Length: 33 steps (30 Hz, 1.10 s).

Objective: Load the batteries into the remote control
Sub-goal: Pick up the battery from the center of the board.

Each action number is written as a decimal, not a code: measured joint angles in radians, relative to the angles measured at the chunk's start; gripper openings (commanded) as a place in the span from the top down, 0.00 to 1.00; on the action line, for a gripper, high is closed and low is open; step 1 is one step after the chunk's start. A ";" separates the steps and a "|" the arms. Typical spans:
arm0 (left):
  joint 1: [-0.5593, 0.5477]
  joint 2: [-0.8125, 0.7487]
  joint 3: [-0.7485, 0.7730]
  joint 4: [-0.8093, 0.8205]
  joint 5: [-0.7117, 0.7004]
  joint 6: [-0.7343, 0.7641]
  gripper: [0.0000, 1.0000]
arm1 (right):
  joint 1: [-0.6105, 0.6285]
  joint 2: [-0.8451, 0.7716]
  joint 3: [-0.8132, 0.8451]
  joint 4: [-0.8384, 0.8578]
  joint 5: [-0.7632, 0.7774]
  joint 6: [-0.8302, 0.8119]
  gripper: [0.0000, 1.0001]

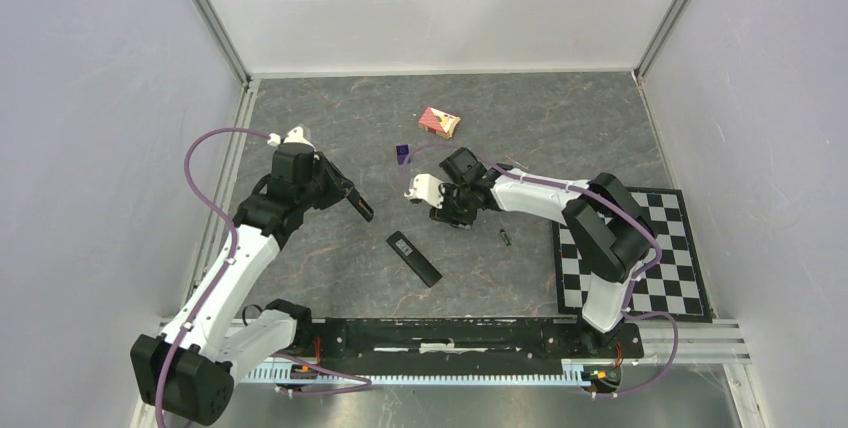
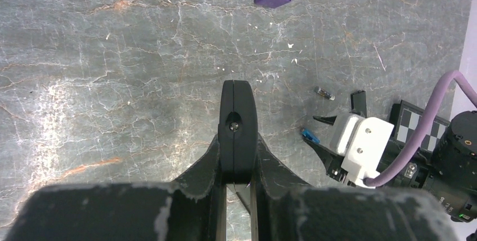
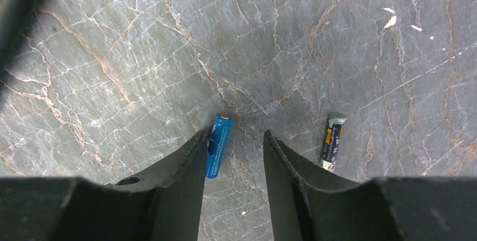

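Note:
The black remote control (image 1: 414,259) lies flat at the table's middle, its pale patch at the far end. My right gripper (image 1: 452,216) is open and low over the table; in the right wrist view (image 3: 236,134) the blue battery (image 3: 218,146) lies against the inner edge of the left finger. A black and orange battery lies just outside the right finger; the top view shows a dark green one to the gripper's right. My left gripper (image 1: 358,206) hovers left of the remote, shut on a small black oblong piece (image 2: 238,123).
A purple cube (image 1: 404,154) and a red-and-white box (image 1: 438,122) sit behind the right gripper. A checkerboard mat (image 1: 660,248) lies at the right, under the right arm. Grey walls enclose the table on three sides.

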 measured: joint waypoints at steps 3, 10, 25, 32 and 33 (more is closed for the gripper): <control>0.000 0.003 0.000 0.000 0.008 0.000 0.98 | -0.005 0.003 0.004 0.000 0.002 0.030 0.42; 0.002 0.006 0.000 0.001 0.013 0.000 0.98 | -0.021 0.004 0.007 -0.013 0.000 0.086 0.51; 0.007 0.016 -0.011 0.049 0.074 0.000 0.98 | -0.032 0.018 0.023 -0.047 -0.018 0.190 0.98; 0.007 0.064 -0.144 0.249 0.240 -0.029 0.98 | -0.039 -0.074 -0.106 0.066 -0.008 0.285 1.00; 0.007 0.078 -0.165 0.278 0.257 -0.041 0.98 | -0.040 -0.092 -0.127 0.071 -0.010 0.305 1.00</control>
